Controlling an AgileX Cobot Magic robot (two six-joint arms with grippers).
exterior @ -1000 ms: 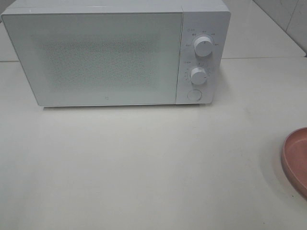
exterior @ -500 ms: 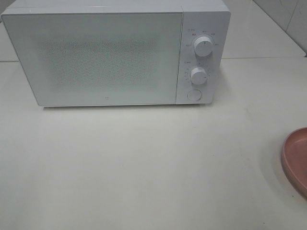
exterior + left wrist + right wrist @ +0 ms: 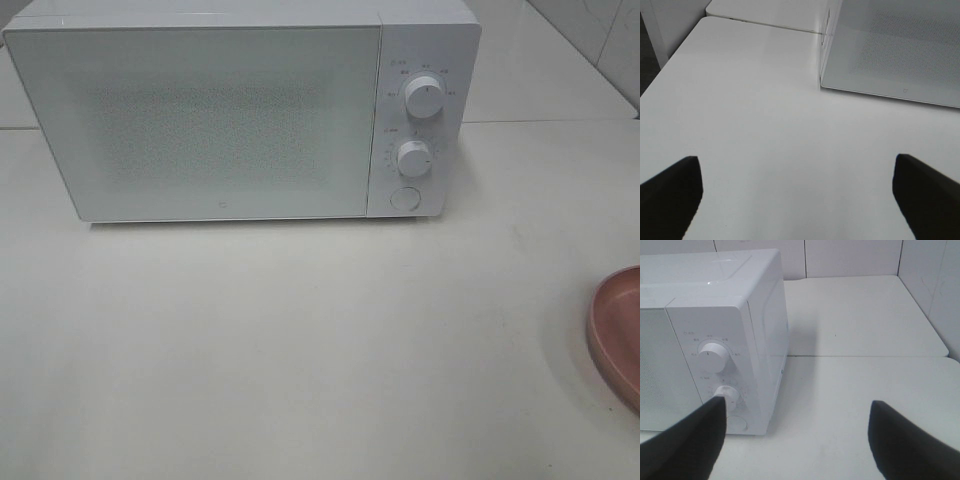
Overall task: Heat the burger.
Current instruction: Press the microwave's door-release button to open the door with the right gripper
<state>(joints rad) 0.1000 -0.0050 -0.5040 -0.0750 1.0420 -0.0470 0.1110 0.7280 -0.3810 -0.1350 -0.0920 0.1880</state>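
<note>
The left claw [image 3: 795,160] and right claw [image 3: 797,402] gape empty. The microwave [image 3: 220,120] sits shut at the tabletop's [image 3: 300,350] far edge, so its door probably comes first.

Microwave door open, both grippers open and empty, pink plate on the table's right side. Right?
No: the microwave door is shut, as the exterior high view shows. The rest stands: the left gripper and right gripper are open and empty, and the pink plate sits on the right side of the table.
</note>
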